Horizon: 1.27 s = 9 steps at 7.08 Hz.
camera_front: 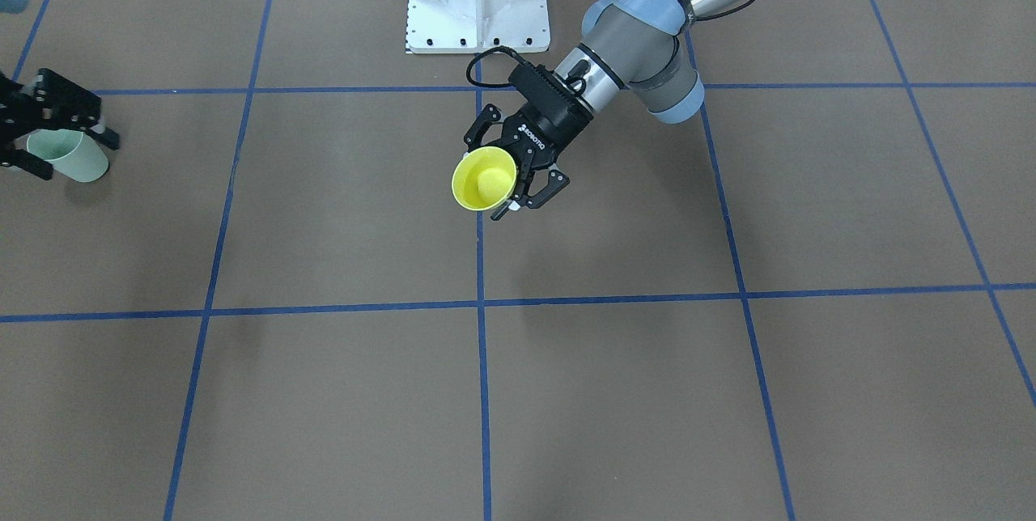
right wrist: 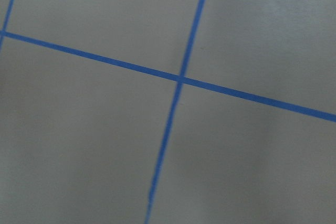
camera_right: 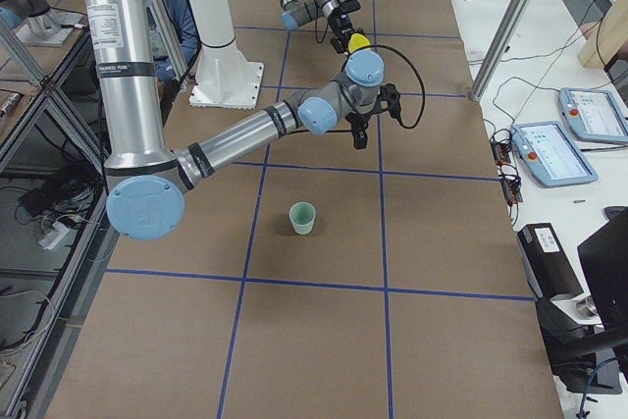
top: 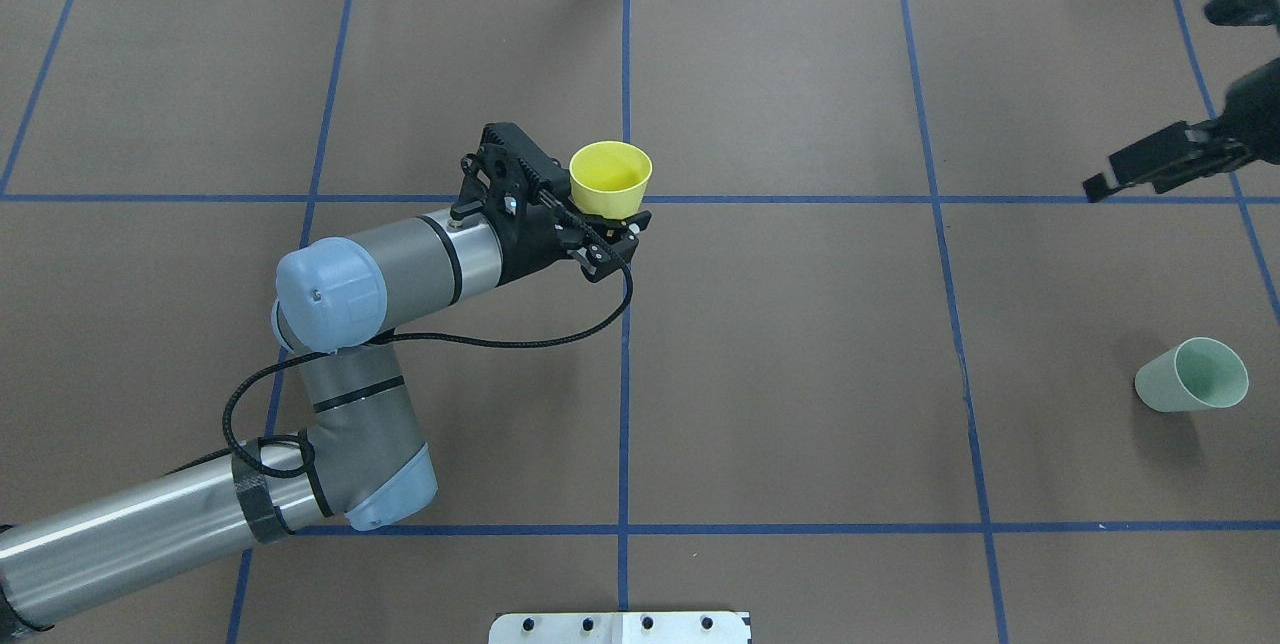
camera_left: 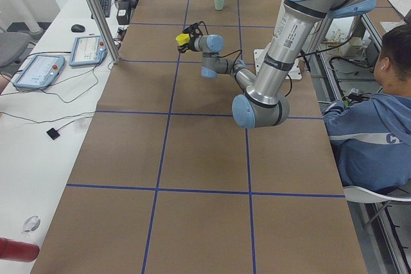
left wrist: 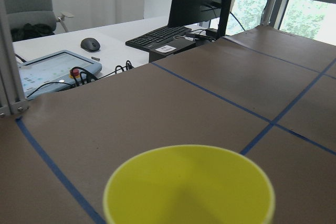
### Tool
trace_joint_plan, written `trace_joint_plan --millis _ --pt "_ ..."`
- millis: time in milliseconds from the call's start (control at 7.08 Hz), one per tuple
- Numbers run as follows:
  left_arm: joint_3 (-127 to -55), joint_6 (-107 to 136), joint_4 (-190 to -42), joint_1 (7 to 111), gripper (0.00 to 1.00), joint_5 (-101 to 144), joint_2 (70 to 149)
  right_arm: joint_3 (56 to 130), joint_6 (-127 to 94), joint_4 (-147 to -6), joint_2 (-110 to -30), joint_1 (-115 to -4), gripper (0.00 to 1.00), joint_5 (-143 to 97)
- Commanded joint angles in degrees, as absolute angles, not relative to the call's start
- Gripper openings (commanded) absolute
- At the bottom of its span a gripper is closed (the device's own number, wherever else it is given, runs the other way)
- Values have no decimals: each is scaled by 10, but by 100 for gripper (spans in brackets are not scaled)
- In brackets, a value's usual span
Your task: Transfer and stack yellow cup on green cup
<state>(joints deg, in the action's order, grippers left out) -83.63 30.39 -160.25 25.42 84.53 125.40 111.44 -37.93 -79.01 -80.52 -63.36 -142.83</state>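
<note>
Tabletop [top: 800, 374], overhead only: green cup [top: 1190, 376] clear of right gripper [top: 1108, 176]

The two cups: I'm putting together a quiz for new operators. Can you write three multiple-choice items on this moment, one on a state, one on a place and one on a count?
1. The yellow cup is:
A lying on its side
B held mouth up in the left gripper
C upside down

2. The green cup stands:
A on the table, on the robot's right side
B inside the yellow cup
C on the white base plate

3. Cups in view:
A one
B three
C two

Answers:
1 B. The overhead view shows its open mouth facing up, with the fingers closed around its lower part.
2 A. The overhead view shows it alone on the brown surface at the right.
3 C. There is one yellow cup and one green cup, and no others.
</note>
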Motion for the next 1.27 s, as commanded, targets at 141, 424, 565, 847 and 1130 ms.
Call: trace_joint_plan --millis 141,424,565,847,1130 --pt "-817 287 -1601 210 45 847 1279 1110 -526 -791 -715 -567 100 -1411" --pt "-817 273 -1605 210 45 851 1298 1107 -533 -792 -687 -542 100 -1412" --pt "-817 202 -1625 211 45 856 1298 1104 -557 -794 -669 -521 100 -1411" --pt "-796 178 -1654 210 46 855 1299 1091 -616 -795 -631 -482 99 -1411" --pt "-790 178 -1666 208 46 855 1309 1064 -630 -795 -605 -466 99 -1399"
